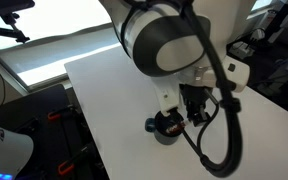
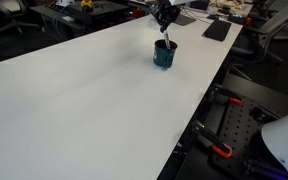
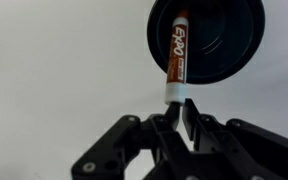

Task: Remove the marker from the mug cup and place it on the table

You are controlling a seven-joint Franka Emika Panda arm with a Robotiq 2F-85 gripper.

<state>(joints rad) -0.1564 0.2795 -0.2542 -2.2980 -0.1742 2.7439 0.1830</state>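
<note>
In the wrist view the marker [image 3: 176, 50], reddish with a white end and "EXPO" lettering, stands in the dark round mug cup [image 3: 226, 40]. My gripper [image 3: 174, 104] is shut on the marker's white end, just above the mug's rim. In both exterior views the mug [image 1: 165, 126] [image 2: 164, 55] stands on the white table [image 1: 104, 80] [image 2: 94, 100] with my gripper [image 1: 191, 106] [image 2: 165, 18] right over it. The marker's top [image 2: 168, 41] sticks out of the mug. The mug's handle is visible in the first exterior view.
The mug stands near one table edge. Black and orange equipment [image 2: 222, 150] sits beyond that edge. Desks with clutter [image 2: 216, 28] stand behind the far end. A black cable [image 1: 224, 130] hangs from my arm beside the mug.
</note>
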